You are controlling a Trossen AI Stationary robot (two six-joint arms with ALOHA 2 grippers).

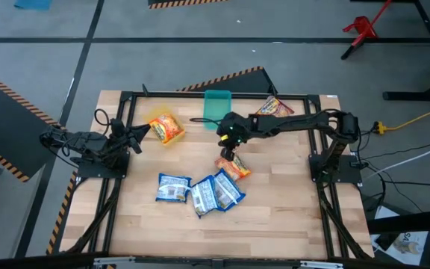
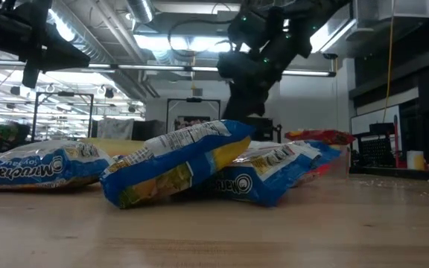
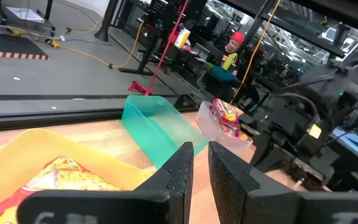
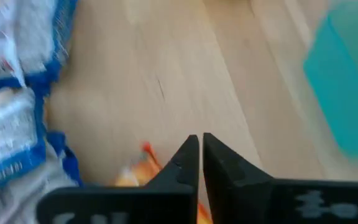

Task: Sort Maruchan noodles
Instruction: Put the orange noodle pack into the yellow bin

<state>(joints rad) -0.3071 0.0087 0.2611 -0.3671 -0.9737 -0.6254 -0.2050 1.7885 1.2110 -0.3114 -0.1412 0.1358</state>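
While the left tool point(image 1: 139, 131) waits closed and empty by the yellow bin point(image 1: 166, 128), right tool point(image 1: 227, 155) shut and empty above orange packet point(image 1: 234, 167), beside three blue packets point(image 1: 198, 192), on the surface point(image 1: 275, 217)

An industrial robotics lab or workshop. A pale wooden worktable point(image 1: 275, 217) stands on grey concrete floor marked with orange-and-black striped hazard tape point(image 1: 6, 84) at nine o'clock. Beyond it, exposed ceiling pipes point(image 2: 155, 67), fluorescent strip lights point(image 2: 144, 10), and a seated person point(image 3: 234, 43).
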